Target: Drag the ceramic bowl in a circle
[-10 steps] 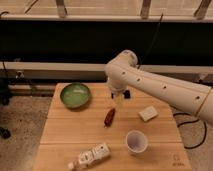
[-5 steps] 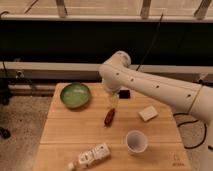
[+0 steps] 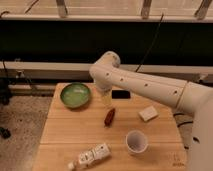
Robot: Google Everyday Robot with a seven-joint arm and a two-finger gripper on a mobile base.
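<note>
The ceramic bowl (image 3: 76,94) is round, shallow and green, with a paler green inside. It sits at the far left of the wooden table (image 3: 65,132). My white arm reaches in from the right, and my gripper (image 3: 106,98) hangs below its wrist, just right of the bowl and well above the table. It is apart from the bowl's rim.
A small white cup (image 3: 137,142) stands at the front right. A red-brown object (image 3: 109,116) lies mid-table, a pale block (image 3: 148,113) to the right, a black flat item (image 3: 121,94) to the right of the gripper, and a white bottle (image 3: 91,156) at the front edge.
My arm and gripper have moved left across the table, from near the middle toward the bowl. The bowl and the other things have not moved.
</note>
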